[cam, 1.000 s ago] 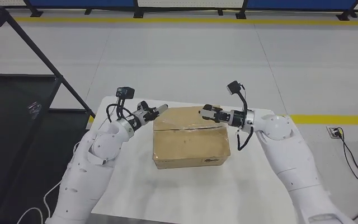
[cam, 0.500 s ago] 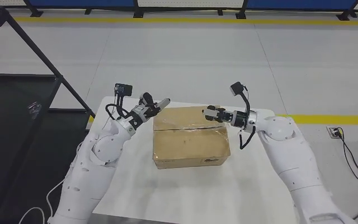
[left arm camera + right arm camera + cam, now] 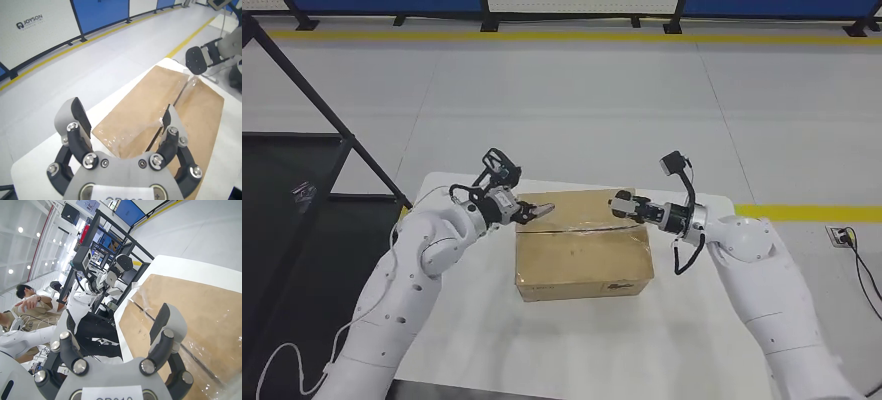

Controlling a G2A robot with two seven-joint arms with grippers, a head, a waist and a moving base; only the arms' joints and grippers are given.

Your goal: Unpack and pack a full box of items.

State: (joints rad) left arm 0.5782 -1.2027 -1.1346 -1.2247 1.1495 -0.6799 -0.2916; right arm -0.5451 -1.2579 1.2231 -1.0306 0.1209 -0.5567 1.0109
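Note:
A brown cardboard box sits mid-table, its top flaps down and clear tape along the centre seam. My left gripper is open at the box's left end, held level above the far flap. Its fingers are short of the seam, where the tape looks torn and crinkled. My right gripper is open just above the far right part of the box top. Nothing is between its fingers.
The white table has bare room in front of and beside the box. A black metal rack stands off the table's left side. Grey floor with a yellow line lies beyond the far edge.
My left wrist has turned and its gripper has moved slightly right above the box's left end. My right gripper has drifted slightly right along the far edge.

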